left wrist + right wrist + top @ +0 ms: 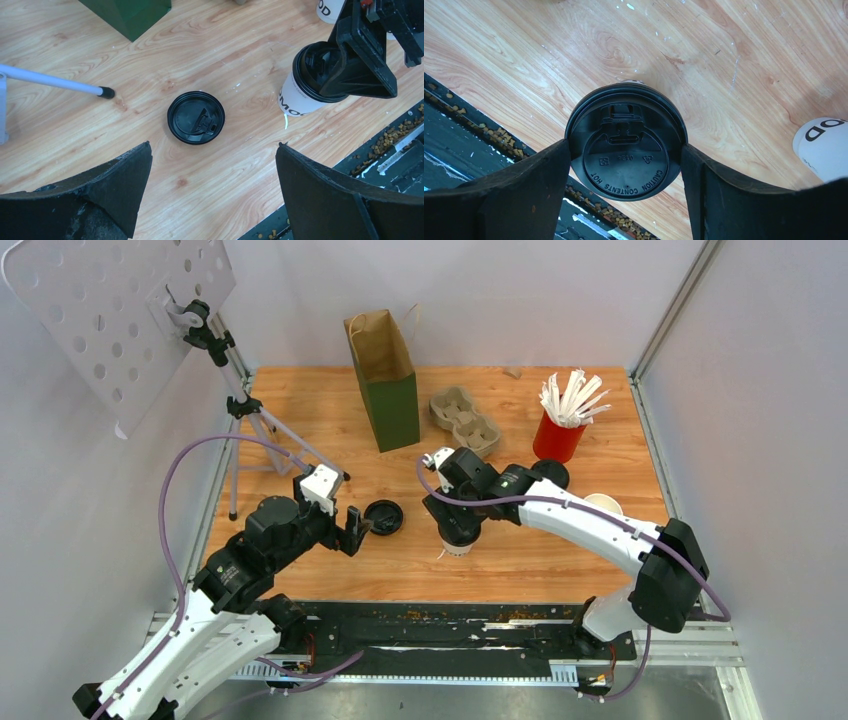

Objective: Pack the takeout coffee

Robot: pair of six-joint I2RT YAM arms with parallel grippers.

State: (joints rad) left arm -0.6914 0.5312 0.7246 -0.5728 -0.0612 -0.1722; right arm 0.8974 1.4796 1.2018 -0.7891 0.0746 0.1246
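A white paper cup with dark print (pixel 298 100) stands on the wooden table, a black lid (pixel 625 150) on it. My right gripper (pixel 625 145) comes down over it, both fingers pressed against the lid's rim; in the top view the right gripper (pixel 458 530) hides most of that cup. A second white cup (pixel 604 503) stands uncovered further right, its printed side (pixel 824 147) at the frame's edge. A loose black lid (pixel 196 117) lies flat on the table just beyond my left gripper (pixel 214 146), which is open and empty, well above the wood (pixel 355 525).
A green and brown paper bag (pixel 385 375) stands open at the back. Beside it lie a grey pulp carrier (pixel 465 420) and a red cup of white stirrers (pixel 560 435). A tripod (pixel 245 440) stands at the left. A black strip with crumbs (pixel 450 625) runs along the near edge.
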